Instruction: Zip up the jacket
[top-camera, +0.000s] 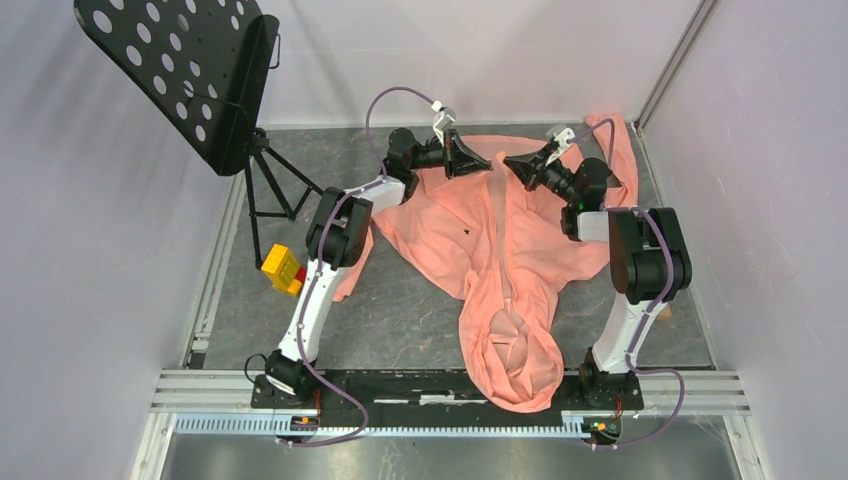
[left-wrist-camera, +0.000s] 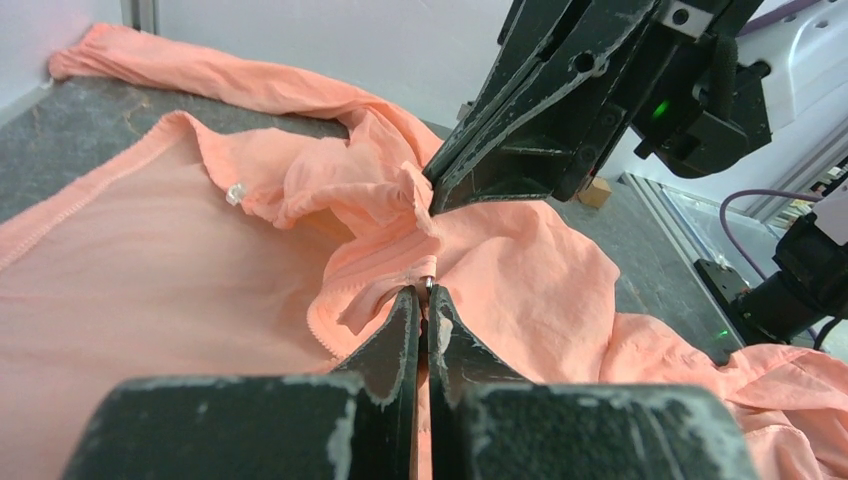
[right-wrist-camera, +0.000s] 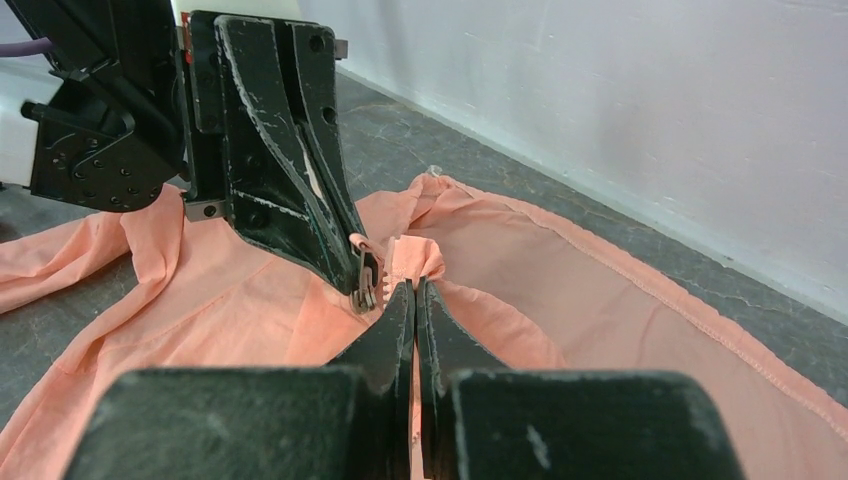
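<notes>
The salmon-pink jacket (top-camera: 450, 230) lies spread on the dark table, with its hood at the near edge and its hem at the far side. A paler gap between the open front edges runs down its middle. Both grippers meet tip to tip at the hem end of the zipper. My left gripper (top-camera: 482, 161) is shut on the small metal zipper slider (right-wrist-camera: 366, 290), which also peeks out between its tips (left-wrist-camera: 428, 284). Facing it, my right gripper (top-camera: 513, 162) is shut on the bunched zipper edge of the jacket (right-wrist-camera: 425, 262), lifting the fabric (left-wrist-camera: 400, 190) slightly.
A black perforated music stand (top-camera: 180, 70) on a tripod stands at the back left. A yellow and red block (top-camera: 283, 268) lies beside the left arm. White walls close in the far side and the right side. An aluminium rail (top-camera: 450, 385) runs along the near edge.
</notes>
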